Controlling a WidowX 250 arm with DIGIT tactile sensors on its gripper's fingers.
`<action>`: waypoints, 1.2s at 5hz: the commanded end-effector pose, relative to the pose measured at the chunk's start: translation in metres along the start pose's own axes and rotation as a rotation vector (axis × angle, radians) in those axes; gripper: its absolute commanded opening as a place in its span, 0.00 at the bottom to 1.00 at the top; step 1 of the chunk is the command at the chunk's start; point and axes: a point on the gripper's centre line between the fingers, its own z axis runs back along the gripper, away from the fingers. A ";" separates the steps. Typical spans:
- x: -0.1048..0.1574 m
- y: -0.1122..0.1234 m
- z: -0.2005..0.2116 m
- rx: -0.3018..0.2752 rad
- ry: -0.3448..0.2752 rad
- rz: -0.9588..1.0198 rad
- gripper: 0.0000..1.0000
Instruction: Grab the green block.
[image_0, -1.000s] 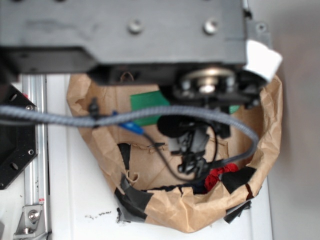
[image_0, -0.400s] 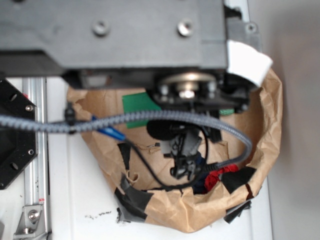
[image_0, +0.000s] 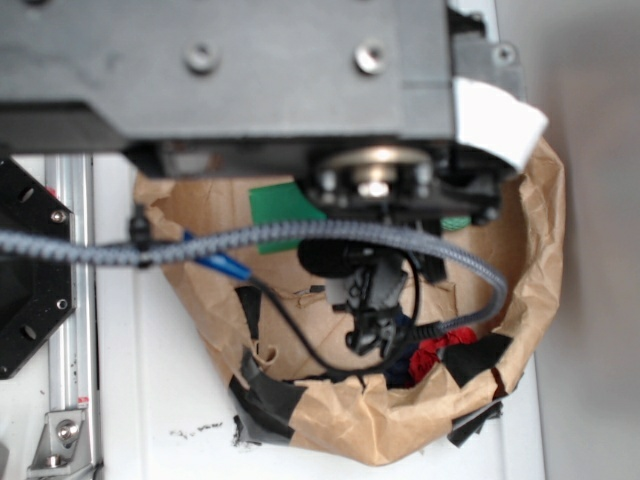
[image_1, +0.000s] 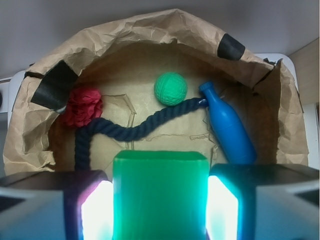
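Item: flat rectangular matte green block (image_1: 160, 197). Location: held above the floor of the crumpled brown paper bin (image_1: 165, 30) patched with black tape, directly between the two fingers of the black gripper (image_1: 160, 205). In the wrist view the left pad (image_1: 95, 210) and right pad (image_1: 222, 210) glow pale on either side of the slab.

Relation: block centred in the jaw gap, flanks touching the pads. Fingers spread about the slab's width, holding it up.

Orientation: long axis appears to run away from the camera, toward the far wall; the short width faces the pads. The grip across that width looks suitable.

Other contents: round dimpled green ball (image_1: 170, 89), blue plastic bottle (image_1: 227, 127), dark navy rope (image_1: 125, 127), red fabric tuft (image_1: 82, 107), all beyond the block and apart from it.

In the exterior view, the green block (image_0: 285, 205) is mostly hidden beneath the arm.
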 end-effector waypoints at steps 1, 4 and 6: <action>0.003 0.001 0.009 -0.001 -0.030 -0.010 0.00; 0.013 0.001 0.000 0.002 -0.028 -0.011 0.00; 0.017 0.000 -0.003 0.005 -0.033 -0.007 0.00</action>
